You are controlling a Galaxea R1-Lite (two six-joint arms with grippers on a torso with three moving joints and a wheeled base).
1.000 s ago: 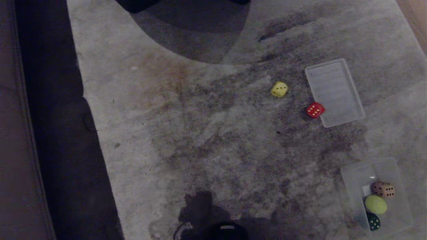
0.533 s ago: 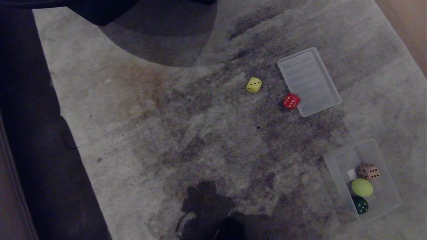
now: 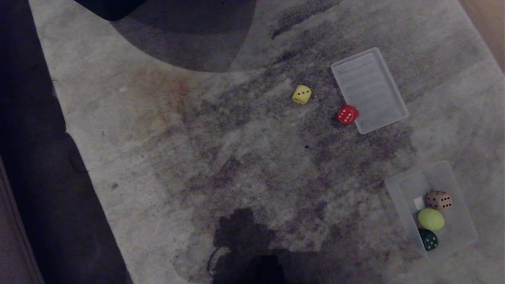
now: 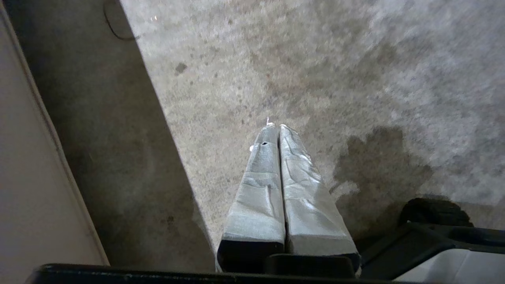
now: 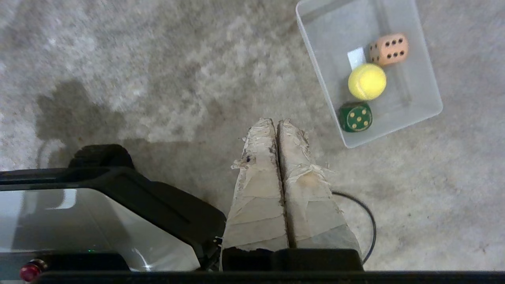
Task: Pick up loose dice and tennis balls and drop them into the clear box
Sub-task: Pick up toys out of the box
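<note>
A mottled grey carpet (image 3: pixel 221 157) fills the scene. On its far right lies a flat ribbed lid (image 3: pixel 369 90); at the near right sits the clear box (image 3: pixel 453 236), holding a tan die (image 3: pixel 439 200), a tennis ball (image 3: pixel 431 219) and a dark green die (image 3: pixel 429 239). The red die (image 3: pixel 347 114) touches the lid's near-left corner; the yellow die (image 3: pixel 302 94) lies loose just left of it. The left gripper (image 4: pixel 276 128) and right gripper (image 5: pixel 275 123) both hang above bare carpet, fingers pressed together, holding nothing.
</note>
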